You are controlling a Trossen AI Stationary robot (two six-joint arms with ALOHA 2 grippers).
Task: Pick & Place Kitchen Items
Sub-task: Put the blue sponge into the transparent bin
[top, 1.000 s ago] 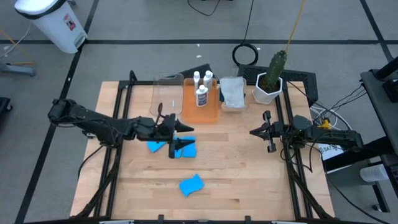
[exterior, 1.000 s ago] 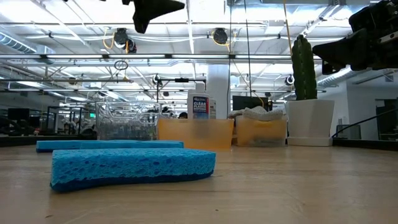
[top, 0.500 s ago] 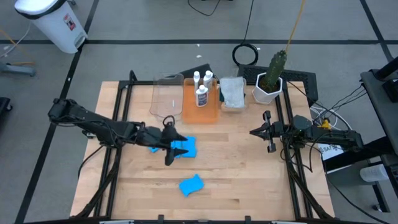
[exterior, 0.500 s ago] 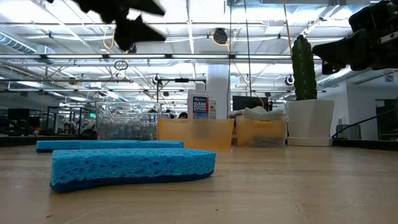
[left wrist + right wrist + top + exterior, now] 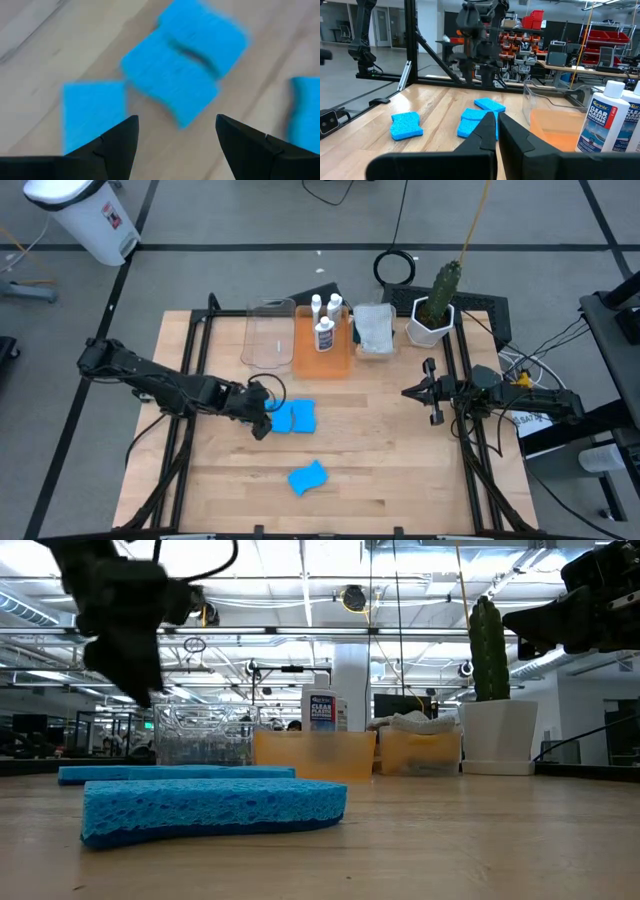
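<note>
On the wooden surface [image 5: 400,450], the left gripper [image 5: 262,420] hovers with fingers spread above the paired blue sponges [image 5: 293,417], likely light and squashy, best pinched across the narrow sides; the right gripper [image 5: 432,392] waits clenched.

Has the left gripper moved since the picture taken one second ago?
Yes. In the high view the left gripper has drawn back toward its own left side, away from the orange rectangular bin, and now hovers beside the bright blue sponges.
</note>
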